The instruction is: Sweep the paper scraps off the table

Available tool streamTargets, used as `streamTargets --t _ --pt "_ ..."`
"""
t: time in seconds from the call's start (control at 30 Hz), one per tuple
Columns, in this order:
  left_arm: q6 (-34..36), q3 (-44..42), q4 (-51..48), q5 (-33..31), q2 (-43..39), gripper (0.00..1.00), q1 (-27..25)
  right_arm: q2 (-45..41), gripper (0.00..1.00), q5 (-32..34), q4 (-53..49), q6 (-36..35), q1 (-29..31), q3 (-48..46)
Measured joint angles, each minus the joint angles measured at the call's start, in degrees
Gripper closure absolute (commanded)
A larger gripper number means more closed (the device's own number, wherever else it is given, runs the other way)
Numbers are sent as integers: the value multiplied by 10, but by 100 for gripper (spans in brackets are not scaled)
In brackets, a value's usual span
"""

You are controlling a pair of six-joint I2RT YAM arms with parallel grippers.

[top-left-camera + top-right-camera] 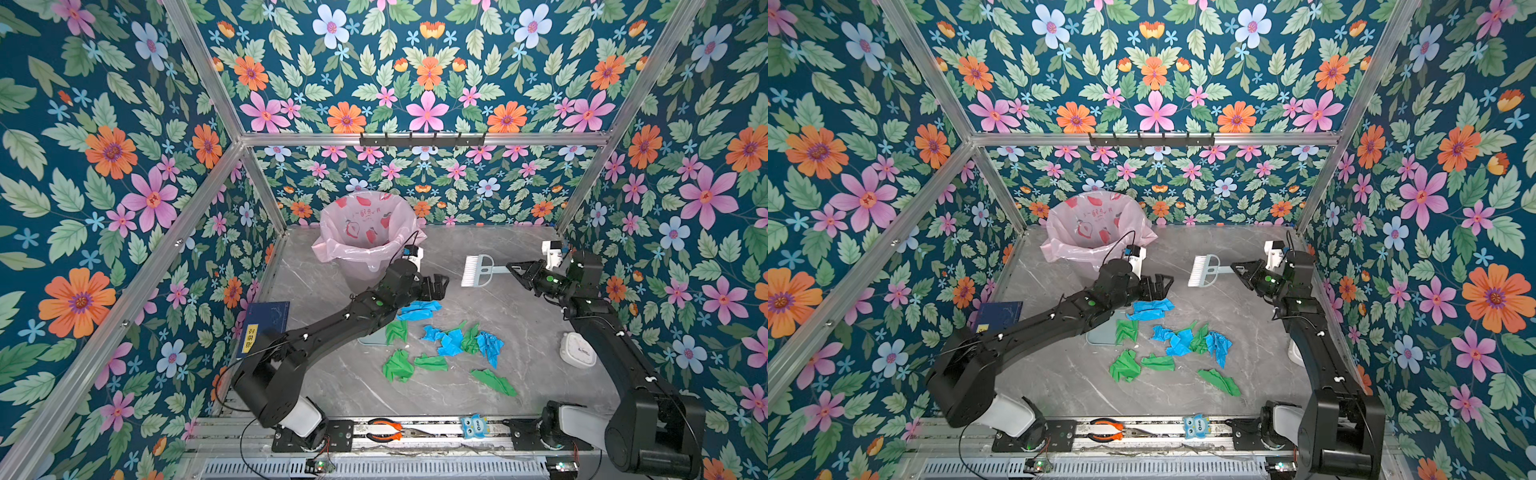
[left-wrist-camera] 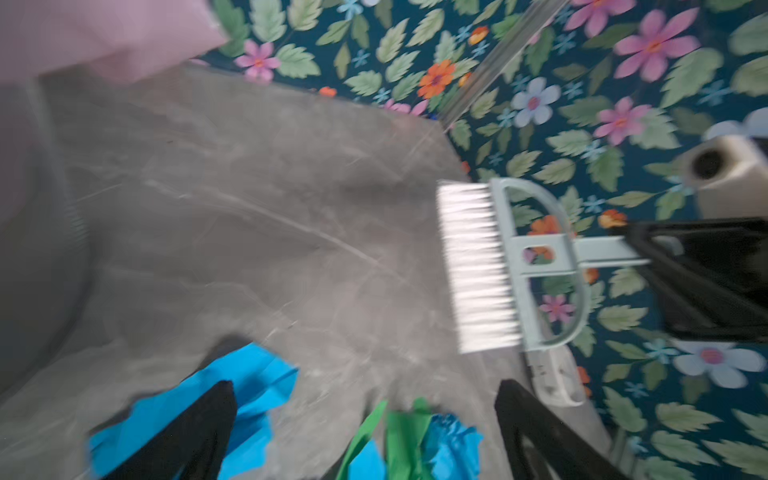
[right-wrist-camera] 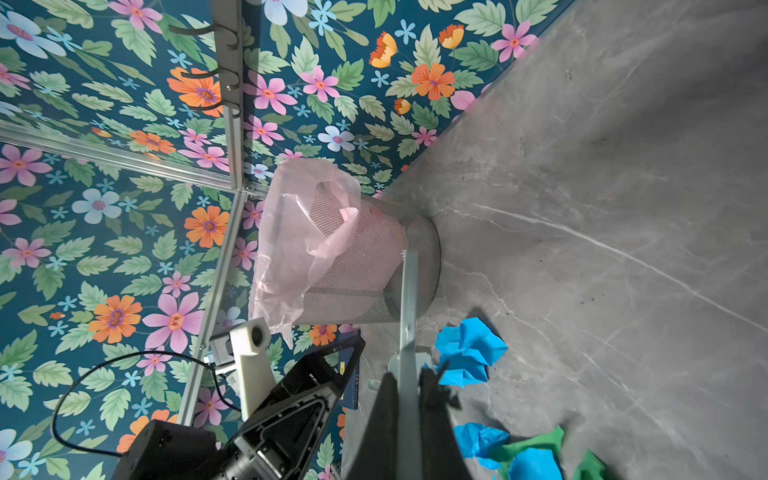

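In both top views I am looking down into the bin (image 1: 332, 245) at the far left of the table (image 1: 523, 316). Its pink liner (image 1: 1096, 232), printed with red shapes, is all that is showing inside it. The right wrist view is giving me what those cannot: the bin's mesh wall (image 3: 374, 270) below the draped liner, standing upright on the marble. The left wrist view, though blurred, is showing the brush (image 2: 482, 266) most plainly. Its white bristles are facing left toward the bin, and the wall pattern is showing through its pale D-shaped frame.

The paper scraps (image 1: 451, 343), blue and green, are lying crumpled on the middle of the table between the two arms, nearer to me than the brush. A pale flat thing (image 1: 1100, 334) is lying just left of them, mostly hidden under the left arm.

The right gripper (image 1: 514, 268) is pinching the brush's handle at the far right of the table, its fingers (image 3: 386, 415) pressing against either side of it. The left gripper (image 1: 441, 286) is hanging with its jaws spread wide well above the farthest blue scrap (image 1: 1148, 307). No fingertip is touching it.
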Motion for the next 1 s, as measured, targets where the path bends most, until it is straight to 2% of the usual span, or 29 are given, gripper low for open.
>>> streamTargets --t 0.13,0.3,0.4,0.5,0.7,1.0 --pt "-14 -38 -97 -78 -74 0 6 -18 100 4 -45 -21 0 13" --pt "-53 -56 -203 -126 -122 0 36 -21 100 5 -78 -38 5 26" --pt "-71 -107 -233 -110 -163 12 67 -14 100 5 -81 -45 12 27" --pt "-94 -156 -243 -107 -213 27 112 -8 100 6 -81 -46 18 22" --pt "-114 -227 -214 -78 -282 32 159 -3 100 5 -78 -46 22 11" --pt "-157 -324 -167 -72 -331 40 179 -4 100 3 -75 -46 23 6"
